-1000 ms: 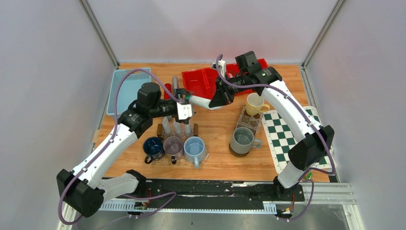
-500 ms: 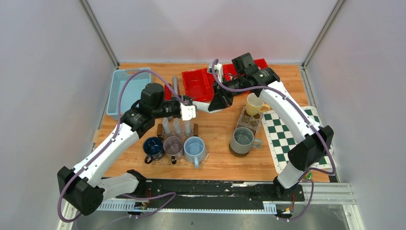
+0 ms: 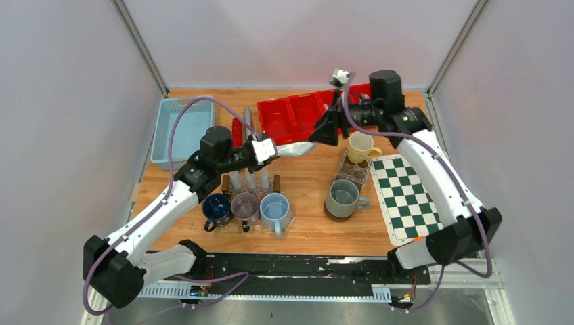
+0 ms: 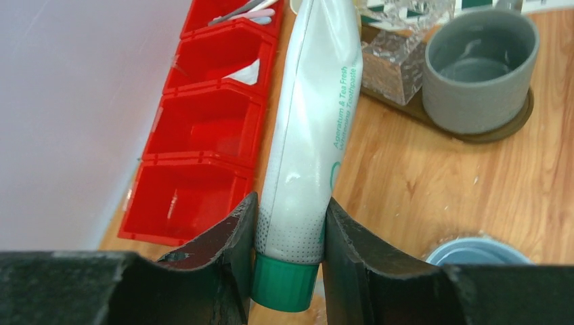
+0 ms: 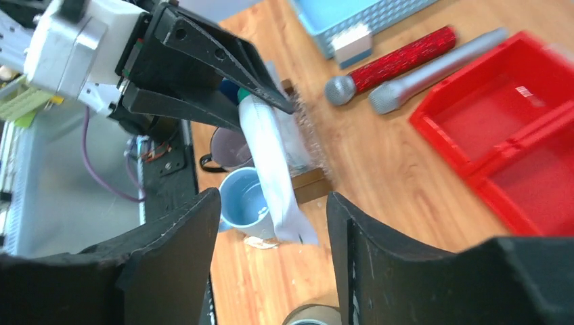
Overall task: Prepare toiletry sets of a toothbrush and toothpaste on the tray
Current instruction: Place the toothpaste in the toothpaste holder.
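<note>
Now the left fingers (image 4: pixel 230 244) are pinching the toothpaste (image 4: pixel 315 115) at its capped end, holding it in the air above the tabletop (image 4: pixel 406 169) beside the red tray (image 4: pixel 203 128). The right fingers (image 5: pixel 169 257) are standing spread near the tube's flat tail. Keeping the tube level and lowering it into a compartment before letting go is looking wisest.

- The toothpaste (image 4: pixel 308 135), a white tube with a green cap and green lettering, hangs level above the worktop (image 4: pixel 420 183), pinched just above the cap by the left gripper's (image 4: pixel 288 227) jaws.
- Thin pale toothbrushes (image 4: pixel 247 10) lie in an end compartment of the red tray (image 4: pixel 203 128).
</note>
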Action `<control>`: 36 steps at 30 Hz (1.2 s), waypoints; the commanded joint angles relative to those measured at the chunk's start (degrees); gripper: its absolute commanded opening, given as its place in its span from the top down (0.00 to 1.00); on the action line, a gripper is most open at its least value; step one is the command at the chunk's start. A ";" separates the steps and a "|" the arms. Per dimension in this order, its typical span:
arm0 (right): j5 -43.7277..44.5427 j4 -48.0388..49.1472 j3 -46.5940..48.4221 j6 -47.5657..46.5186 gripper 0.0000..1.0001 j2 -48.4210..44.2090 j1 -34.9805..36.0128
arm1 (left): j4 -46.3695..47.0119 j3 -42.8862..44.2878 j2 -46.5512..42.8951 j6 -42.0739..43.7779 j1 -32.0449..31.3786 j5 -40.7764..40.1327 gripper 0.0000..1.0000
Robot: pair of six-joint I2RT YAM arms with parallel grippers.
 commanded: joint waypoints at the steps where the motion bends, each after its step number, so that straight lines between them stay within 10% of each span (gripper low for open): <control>1: -3.95 23.28 -9.75 11.14 0.37 -9.88 -4.59 | 14.49 -1.67 -3.17 -15.55 -0.07 -1.69 1.00; 15: 2.08 72.76 -36.15 34.63 0.09 -21.48 -5.93 | 40.01 -5.91 -2.99 -45.47 -0.04 -0.84 1.00; 29: 1.26 93.93 -36.01 46.42 0.11 -14.29 -0.28 | 50.67 -4.50 1.58 -58.75 -1.65 3.43 1.00; 36: 0.52 100.76 -34.37 51.58 0.28 -9.96 -0.04 | 51.52 -4.24 2.22 -59.29 -2.72 4.22 1.00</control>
